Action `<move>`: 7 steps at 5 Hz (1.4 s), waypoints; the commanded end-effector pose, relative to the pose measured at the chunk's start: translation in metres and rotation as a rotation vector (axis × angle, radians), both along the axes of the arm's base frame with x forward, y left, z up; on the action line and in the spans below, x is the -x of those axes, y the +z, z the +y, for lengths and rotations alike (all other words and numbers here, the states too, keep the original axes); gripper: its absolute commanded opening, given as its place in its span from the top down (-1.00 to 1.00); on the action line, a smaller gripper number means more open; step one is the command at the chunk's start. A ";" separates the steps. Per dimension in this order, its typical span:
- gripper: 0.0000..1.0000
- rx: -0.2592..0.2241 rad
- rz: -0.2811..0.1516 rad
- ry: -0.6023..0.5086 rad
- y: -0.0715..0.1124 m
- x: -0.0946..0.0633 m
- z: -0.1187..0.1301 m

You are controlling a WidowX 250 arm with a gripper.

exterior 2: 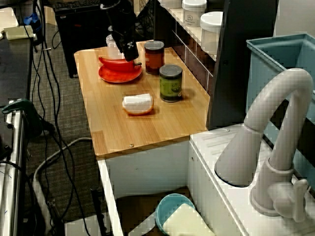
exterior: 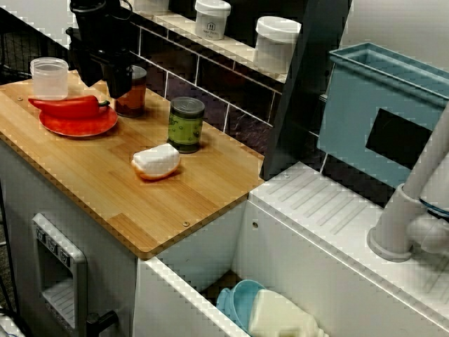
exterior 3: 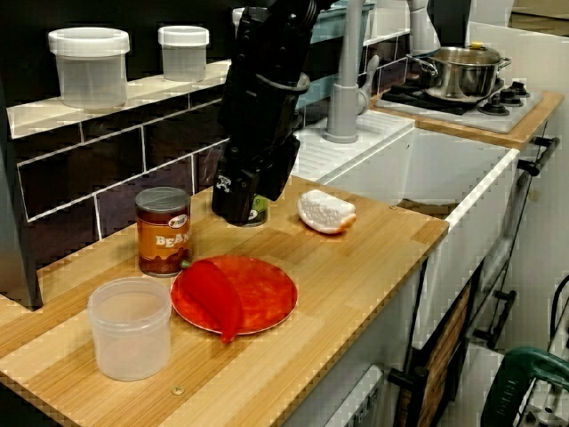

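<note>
My black gripper point(exterior: 112, 83) hangs over the back left of the wooden counter point(exterior: 140, 203), just above the stem end of a red pepper point(exterior: 66, 107) lying on a red plate point(exterior: 91, 125). Its fingers show nothing between them, and their gap is hidden. A brown bean can point(exterior: 133, 95) stands right behind it. In the view from the counter's end, the gripper point(exterior 3: 238, 203) partly hides the green can point(exterior 3: 259, 210). The high view over the tap places the gripper point(exterior 2: 130, 51) between the pepper point(exterior 2: 118, 64) and the bean can point(exterior 2: 154, 56).
A white and orange bun-shaped piece point(exterior: 156, 161) lies mid-counter. A clear plastic cup point(exterior: 50, 77) stands at the far left. White jars point(exterior: 276, 42) sit on the tiled ledge. To the right are a sink with a blue bowl point(exterior: 238, 298), a grey tap point(exterior 2: 275, 123) and a teal rack point(exterior: 379, 112).
</note>
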State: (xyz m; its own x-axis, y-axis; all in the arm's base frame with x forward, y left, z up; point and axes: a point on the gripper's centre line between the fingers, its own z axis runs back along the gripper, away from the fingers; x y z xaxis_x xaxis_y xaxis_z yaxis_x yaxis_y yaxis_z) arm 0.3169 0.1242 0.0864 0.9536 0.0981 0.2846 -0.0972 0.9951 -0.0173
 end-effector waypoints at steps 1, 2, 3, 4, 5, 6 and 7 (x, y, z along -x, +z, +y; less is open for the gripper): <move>-1.00 -0.053 -0.031 -0.054 0.003 -0.004 0.034; -1.00 -0.066 -0.035 -0.072 0.000 -0.003 0.040; -1.00 -0.118 -0.018 -0.106 -0.001 -0.004 0.049; -1.00 -0.117 -0.019 -0.112 -0.003 -0.005 0.057; -1.00 -0.133 -0.018 -0.123 -0.007 -0.007 0.061; -1.00 -0.159 -0.026 -0.139 -0.011 -0.003 0.060; -1.00 -0.171 -0.015 -0.132 -0.018 -0.001 0.063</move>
